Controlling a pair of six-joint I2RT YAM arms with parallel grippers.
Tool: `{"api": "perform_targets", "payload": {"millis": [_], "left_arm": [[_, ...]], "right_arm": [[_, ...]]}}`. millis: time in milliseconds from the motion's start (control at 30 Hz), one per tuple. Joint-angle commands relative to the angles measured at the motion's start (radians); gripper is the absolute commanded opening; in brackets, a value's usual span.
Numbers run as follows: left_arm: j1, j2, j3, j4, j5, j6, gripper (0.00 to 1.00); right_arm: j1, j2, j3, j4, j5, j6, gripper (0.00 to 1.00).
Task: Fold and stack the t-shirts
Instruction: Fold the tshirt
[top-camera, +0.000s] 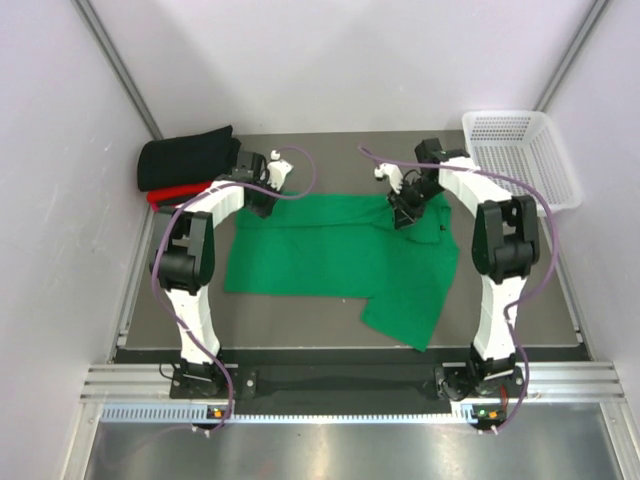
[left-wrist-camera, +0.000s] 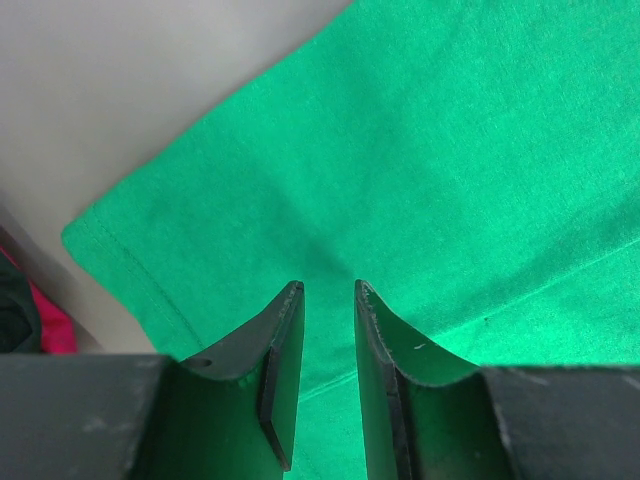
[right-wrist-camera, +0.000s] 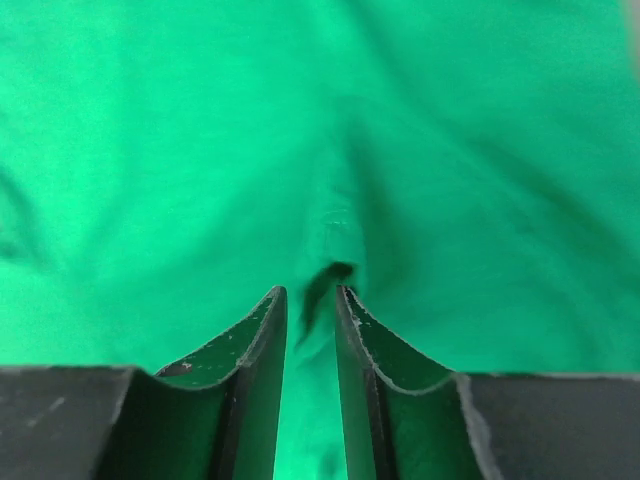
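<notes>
**A:** Where's the bright green soft cloth t-shirt (top-camera: 330, 255)?

**B:** It's spread over the middle of the dark grey tabletop (top-camera: 300, 320). Its long axis runs left to right in the frame, and one flap trails toward the lower right.

**A:** And the fingers?

**B:** Both sets are on its upper edge. The left gripper (top-camera: 264, 205) is at the upper-left corner, its fingers (left-wrist-camera: 285, 340) part open over a faint ridge of green. The right gripper (top-camera: 406, 214) is at the upper right, its fingers (right-wrist-camera: 262, 340) part open just above a raised crease. Neither looks clamped on the shirt.

**A:** Which way does the cloth lie from them?

**B:** Toward the bottom of the frame. I judge the fold would carry that edge downward with both arms together, since neither is nearer.

**A:** Is there room?

**B:** There's bare tabletop below the shirt. The folded black cloth t-shirt (top-camera: 185, 155) lies on the red cloth t-shirt (top-camera: 170, 196) at upper left, just beside the left gripper. The white plastic mesh basket (top-camera: 522, 155) stands apart at upper right.
</notes>
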Motion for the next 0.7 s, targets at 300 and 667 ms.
{"api": "perform_targets", "payload": {"millis": [300, 667], "left_arm": [[-0.004, 0.078, 0.127, 0.044, -0.019, 0.02, 0.32], [0.004, 0.139, 0.193, 0.073, -0.111, 0.055, 0.29]], "right_arm": [[0.054, -0.196, -0.08, 0.084, 0.045, 0.108, 0.3], [-0.191, -0.011, 0.122, 0.157, 0.155, 0.139, 0.32]]}}
